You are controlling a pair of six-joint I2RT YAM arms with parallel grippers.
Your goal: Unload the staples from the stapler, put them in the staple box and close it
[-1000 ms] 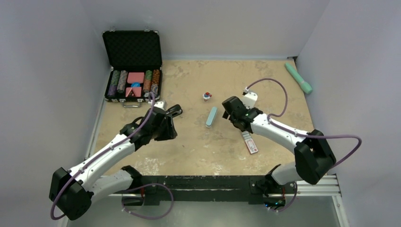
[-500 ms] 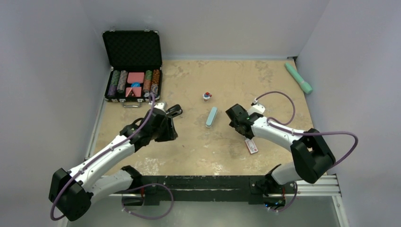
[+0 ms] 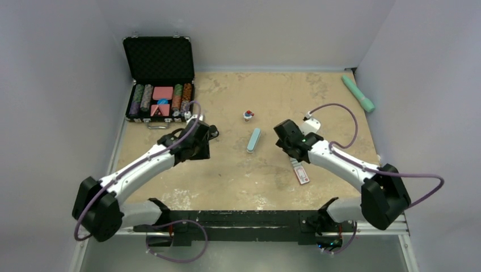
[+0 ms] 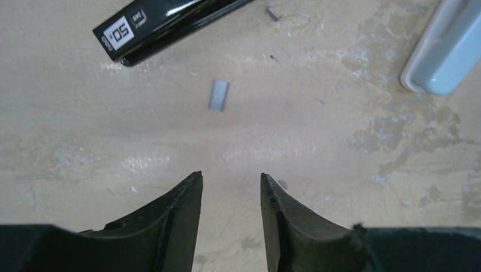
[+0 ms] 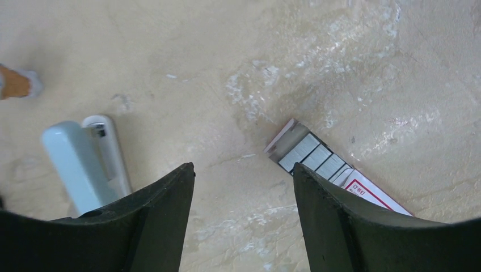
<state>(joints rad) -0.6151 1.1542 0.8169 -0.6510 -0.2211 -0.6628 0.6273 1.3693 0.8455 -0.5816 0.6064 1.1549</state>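
- I'm watching the left gripper (image 4: 230,182) hovering over the table (image 4: 351,192), pincer parted and gripping nothing.
- The right gripper (image 5: 244,170) is hanging wide open and empty.
- The stapler (image 4: 164,24) is lying flat beyond the left fingertips, its long axis slanting from lower left to upper right in the left wrist view.
- The staples (image 4: 218,94) are lying loose near it, not touching.

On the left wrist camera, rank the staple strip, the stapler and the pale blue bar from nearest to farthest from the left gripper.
1. Staple strip, lying just ahead of the left gripper.
2. Stapler, beyond the strip, upper left.
3. Pale blue bar, far upper right.
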